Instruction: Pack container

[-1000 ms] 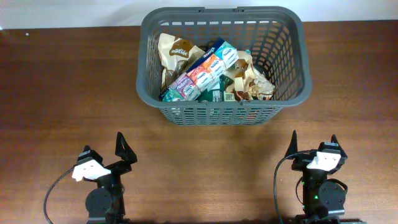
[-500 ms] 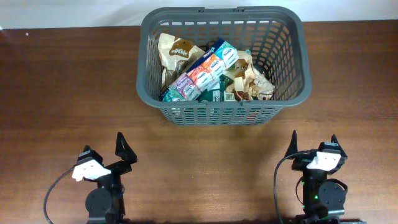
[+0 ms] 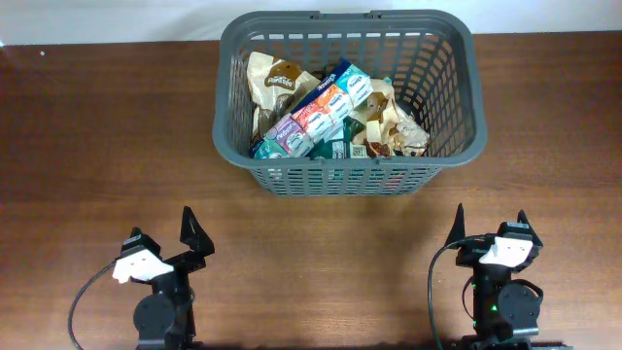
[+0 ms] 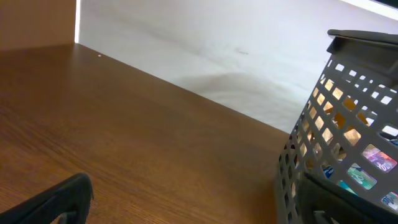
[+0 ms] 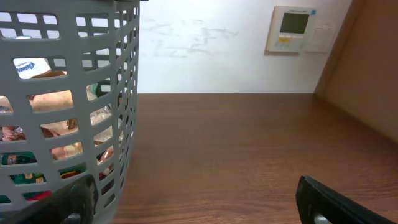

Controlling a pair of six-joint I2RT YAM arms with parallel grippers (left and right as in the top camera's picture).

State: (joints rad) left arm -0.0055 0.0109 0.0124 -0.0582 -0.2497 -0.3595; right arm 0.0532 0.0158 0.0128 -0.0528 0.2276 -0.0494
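Observation:
The dark grey slotted container (image 3: 457, 78) stands at the far middle of the wooden table, holding several snack packets (image 3: 326, 112). It also shows in the left wrist view (image 4: 311, 168) at the right and in the right wrist view (image 5: 124, 124) at the left. My left gripper (image 3: 160, 233) rests near the front left edge, open and empty. My right gripper (image 3: 489, 226) rests near the front right edge, open and empty. Both are well short of the container.
A white wall runs behind the table. A wall panel (image 5: 293, 28) hangs on it in the right wrist view. Bare brown tabletop (image 3: 97, 126) lies on both sides of the container and between it and the grippers.

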